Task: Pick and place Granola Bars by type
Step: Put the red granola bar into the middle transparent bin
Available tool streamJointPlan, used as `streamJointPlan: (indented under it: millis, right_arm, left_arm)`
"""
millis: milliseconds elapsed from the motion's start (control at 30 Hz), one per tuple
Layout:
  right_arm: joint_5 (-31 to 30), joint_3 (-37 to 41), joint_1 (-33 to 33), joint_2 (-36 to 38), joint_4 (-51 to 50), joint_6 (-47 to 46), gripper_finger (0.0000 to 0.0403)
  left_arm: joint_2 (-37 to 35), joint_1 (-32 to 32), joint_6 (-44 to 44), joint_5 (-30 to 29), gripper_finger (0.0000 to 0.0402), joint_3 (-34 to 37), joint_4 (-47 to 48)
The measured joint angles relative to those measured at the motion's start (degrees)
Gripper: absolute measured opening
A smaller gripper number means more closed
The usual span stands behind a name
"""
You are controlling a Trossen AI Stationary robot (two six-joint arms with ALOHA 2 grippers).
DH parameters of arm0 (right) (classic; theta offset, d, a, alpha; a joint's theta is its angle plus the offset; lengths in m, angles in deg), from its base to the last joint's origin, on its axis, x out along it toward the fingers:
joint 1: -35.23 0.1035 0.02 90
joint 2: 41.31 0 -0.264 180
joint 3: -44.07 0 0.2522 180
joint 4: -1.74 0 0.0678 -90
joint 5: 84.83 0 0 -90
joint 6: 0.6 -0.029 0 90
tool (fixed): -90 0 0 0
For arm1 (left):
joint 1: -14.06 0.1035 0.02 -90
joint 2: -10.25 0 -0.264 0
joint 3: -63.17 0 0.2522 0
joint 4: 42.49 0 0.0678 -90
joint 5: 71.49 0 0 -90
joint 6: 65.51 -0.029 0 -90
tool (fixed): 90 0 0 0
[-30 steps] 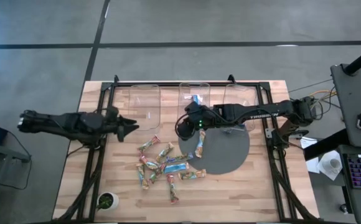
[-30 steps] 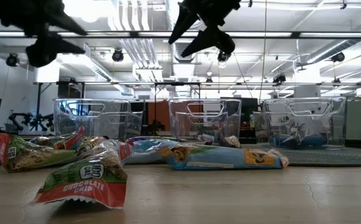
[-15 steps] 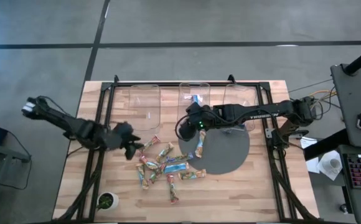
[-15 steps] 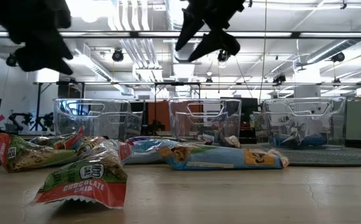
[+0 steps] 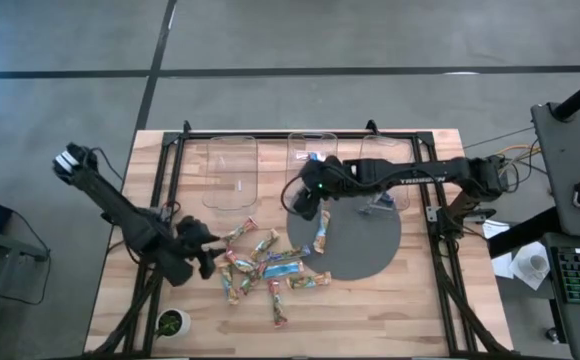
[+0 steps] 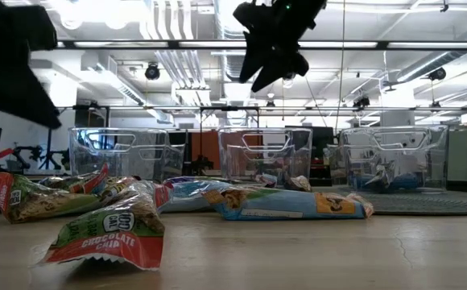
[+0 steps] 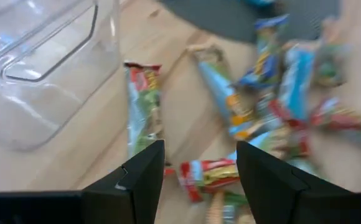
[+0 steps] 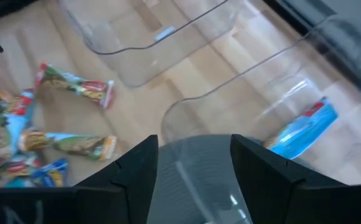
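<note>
The granola bars lie in a loose pile [image 5: 265, 268] on the wooden table, in blue, green-yellow and red-orange wrappers. One bar [image 5: 322, 230] lies on the edge of the grey round mat [image 5: 365, 245]. A blue bar [image 5: 315, 156] rests in the middle clear bin. My left gripper [image 5: 210, 258] hangs open over the pile's left edge, above a red bar [image 7: 208, 174] and beside a green-red bar [image 7: 143, 106], touching nothing. My right gripper [image 5: 298, 203] is open, in the air at the middle bin's near end [image 8: 199, 124].
Three clear bins stand in a row along the far edge: left [image 5: 232, 170], middle [image 5: 313, 150], right [image 5: 385, 165]. The right bin holds blue wrappers [image 6: 378, 181]. A small potted plant [image 5: 173, 322] stands near the table's near left corner. Black frame rails run along both sides.
My left arm has swung from its level pose over the table's left side toward the near edge and the pile, tipping downward and coming low over the bars. My right gripper has shifted slightly toward the far edge by the middle bin. The bars have stayed in place.
</note>
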Motion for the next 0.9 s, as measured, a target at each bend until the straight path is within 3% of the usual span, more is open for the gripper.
streamJointPlan:
  millis: [233,533,733,900]
  right_arm:
    - [0.1,0.0,-2.7,0.0,0.0,6.1,0.0192]
    - [0.2,0.1,-4.5,0.0,0.0,9.6,0.0192]
    - [0.2,0.1,-4.8,0.0,0.0,9.7,0.0192]
    - [0.3,0.1,-4.8,0.0,-0.1,9.5,0.0191]
  left_arm:
    - [9.6,2.5,-0.5,0.2,0.0182,-1.4,0.7]
    - [12.3,9.9,-2.8,0.9,0.0182,-1.8,-0.2]
    - [14.3,16.0,-17.1,6.6,0.0182,-1.7,-8.5]
    - [16.9,20.7,-17.2,6.5,0.0182,-1.6,-8.2]
